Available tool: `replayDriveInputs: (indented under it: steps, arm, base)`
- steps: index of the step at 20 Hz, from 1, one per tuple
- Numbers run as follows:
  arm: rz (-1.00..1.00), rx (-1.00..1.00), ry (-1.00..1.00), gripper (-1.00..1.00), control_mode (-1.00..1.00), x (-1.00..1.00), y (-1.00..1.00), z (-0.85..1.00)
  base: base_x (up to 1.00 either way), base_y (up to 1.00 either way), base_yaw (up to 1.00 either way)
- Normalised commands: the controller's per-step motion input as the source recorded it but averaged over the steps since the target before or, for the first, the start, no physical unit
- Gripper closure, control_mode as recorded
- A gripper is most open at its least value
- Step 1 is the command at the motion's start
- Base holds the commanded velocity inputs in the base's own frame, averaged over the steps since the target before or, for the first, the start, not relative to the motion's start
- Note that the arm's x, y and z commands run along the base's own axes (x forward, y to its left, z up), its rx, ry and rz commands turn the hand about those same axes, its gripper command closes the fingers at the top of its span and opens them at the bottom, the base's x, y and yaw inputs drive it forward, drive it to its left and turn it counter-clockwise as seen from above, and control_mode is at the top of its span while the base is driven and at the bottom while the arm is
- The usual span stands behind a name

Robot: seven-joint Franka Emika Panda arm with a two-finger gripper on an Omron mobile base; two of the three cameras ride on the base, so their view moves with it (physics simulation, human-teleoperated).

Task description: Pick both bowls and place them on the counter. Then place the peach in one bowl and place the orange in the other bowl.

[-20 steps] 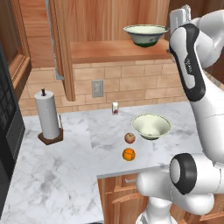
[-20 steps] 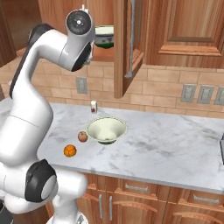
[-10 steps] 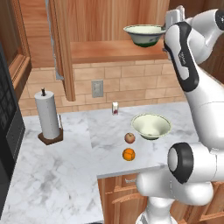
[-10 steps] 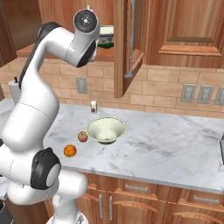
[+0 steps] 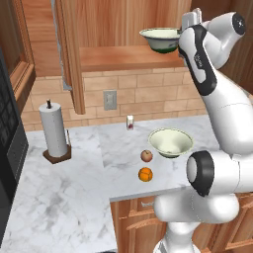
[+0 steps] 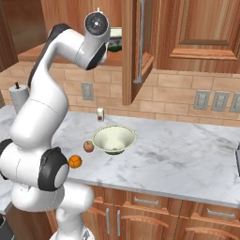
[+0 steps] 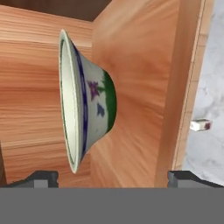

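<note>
- A wood-panelled kitchen with a brick backsplash; the white marble counter (image 5: pixel 74 192) runs under an open wall cabinet with a brown shelf (image 5: pixel 123 57) inside.
- One bowl (image 5: pixel 170 142) already sits upright on the counter, with the peach (image 5: pixel 147 156) just beside it and the orange (image 5: pixel 145 174) a little nearer the counter's edge.
- The second bowl (image 5: pixel 160 39) is up on the shelf, and the gripper (image 7: pixel 113 177) is raised level with it, beside its rim.
- The fingers are spread wide, released, with nothing between them; in the hand view the bowl sits ahead of the tips, off towards one finger.
- My worry is the flared rim: if the jaws close on it off-centre, the bowl could tip or slip out on the way down.
- The cabinet wall is close beside the bowl, so a finger might knock the wood or push the bowl deeper in.
- A careless descent could also bump the fruit or the small carton (image 5: pixel 130 123) by the backsplash.
</note>
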Motion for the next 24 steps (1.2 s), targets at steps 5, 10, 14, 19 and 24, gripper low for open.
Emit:
replayDriveInputs:
  steps: [5, 10, 14, 19, 24]
  arm:
    - [0.00, 0.00, 0.00, -1.00, -1.00, 0.32, 0.00, -0.01]
    - [0.00, 0.00, 0.00, -1.00, -1.00, 0.30, 0.00, -0.01]
    - [0.00, 0.00, 0.00, -1.00, -1.00, 0.34, -0.04, -0.02]
    - [0.00, 0.00, 0.02, -1.00, -1.00, 0.33, -0.07, -0.04]
    - [0.00, 0.00, 0.03, -1.00, -1.00, 0.31, -0.06, -0.07]
  base:
    - [0.00, 0.00, 0.00]
    - [0.00, 0.00, 0.00]
    - [0.00, 0.00, 0.00]
    - [0.00, 0.00, 0.00]
    - [0.00, 0.00, 0.00]
